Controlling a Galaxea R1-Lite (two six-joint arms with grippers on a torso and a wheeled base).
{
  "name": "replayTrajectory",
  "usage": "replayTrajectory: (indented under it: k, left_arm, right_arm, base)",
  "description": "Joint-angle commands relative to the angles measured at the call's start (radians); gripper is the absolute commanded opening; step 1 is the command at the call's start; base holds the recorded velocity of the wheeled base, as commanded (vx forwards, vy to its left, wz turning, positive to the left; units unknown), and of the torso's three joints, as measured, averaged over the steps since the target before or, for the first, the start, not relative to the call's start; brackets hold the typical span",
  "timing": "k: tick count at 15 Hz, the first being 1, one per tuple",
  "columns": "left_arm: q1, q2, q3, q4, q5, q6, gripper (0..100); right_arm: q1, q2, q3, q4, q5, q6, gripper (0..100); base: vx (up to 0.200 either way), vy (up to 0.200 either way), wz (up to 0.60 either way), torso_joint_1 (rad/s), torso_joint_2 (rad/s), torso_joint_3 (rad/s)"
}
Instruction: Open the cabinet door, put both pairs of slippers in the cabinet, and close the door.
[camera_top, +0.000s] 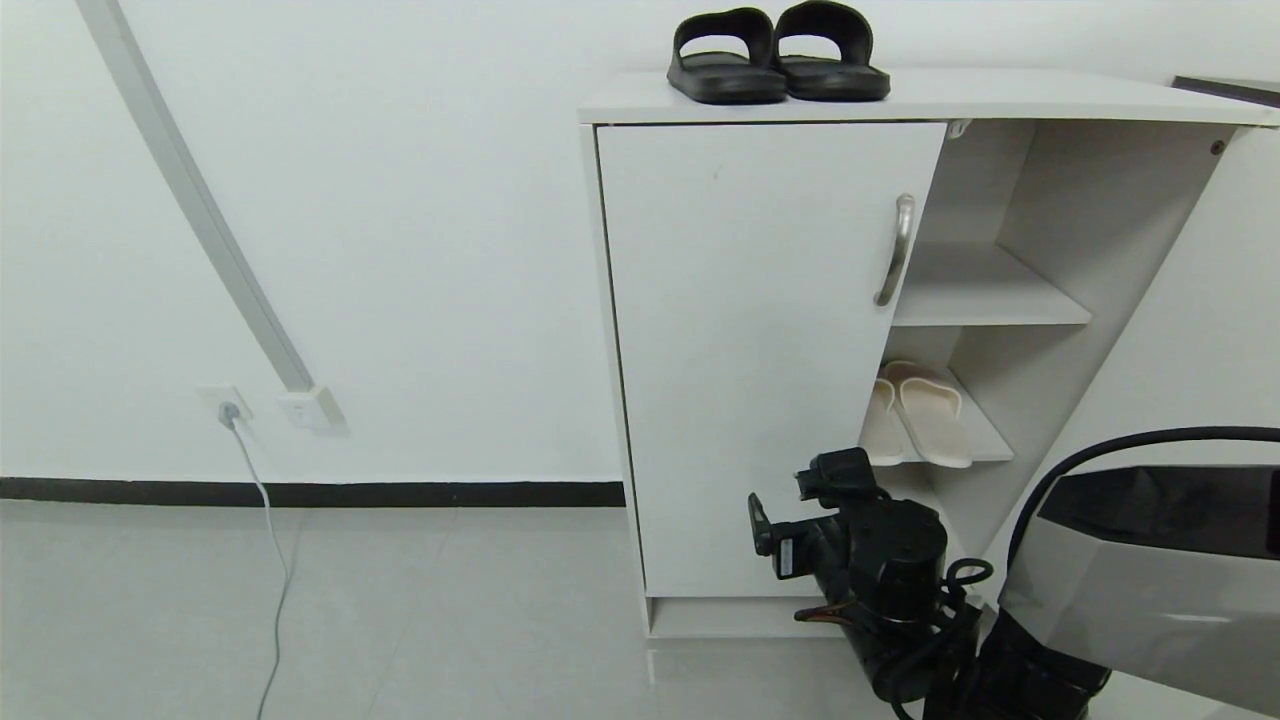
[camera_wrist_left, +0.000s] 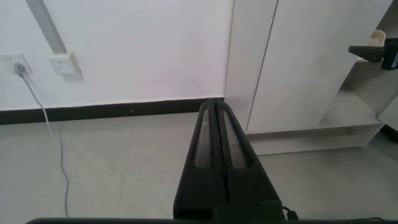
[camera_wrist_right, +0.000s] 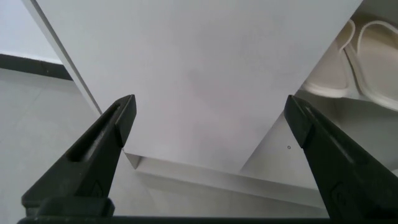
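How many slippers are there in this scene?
4. Two black slippers sit on top of the cabinet; two cream slippers lie on a shelf inside it. Others may hide behind the closed door.

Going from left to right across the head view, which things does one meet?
White wall socket with grey cable, white wall box, closed white cabinet door, pair of cream slippers, open white cabinet door.

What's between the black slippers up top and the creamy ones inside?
In the head view, the white cabinet's top board and a white inner shelf separate the black rubber slide slippers from the cream slippers below.
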Motion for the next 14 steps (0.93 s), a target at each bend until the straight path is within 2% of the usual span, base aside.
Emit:
replayTrajectory:
  k: [1, 6, 14]
  left_arm:
    - [0.0, 0.001, 0.0, 0.0, 0.0, 0.0, 0]
    - [0.0, 0.001, 0.0, 0.0, 0.0, 0.0, 0]
    - [0.0, 0.001, 0.0, 0.0, -0.001, 0.001, 0]
  right_arm:
    - [0.003, 0.003, 0.001, -0.002, 0.0, 0.0, 100]
    - [0.004, 0.003, 0.004, -0.002, 0.0, -0.001, 100]
    - [0.001, 0.001, 0.004, -0.031, 0.0, -0.027, 100]
  base:
    - [0.0, 0.0, 0.0, 0.0, 0.0, 0.0]
    - [0.0, 0.0, 0.0, 0.001, -0.05, -0.052]
    - [0.0, 0.0, 0.0, 0.062, -0.41, -0.345]
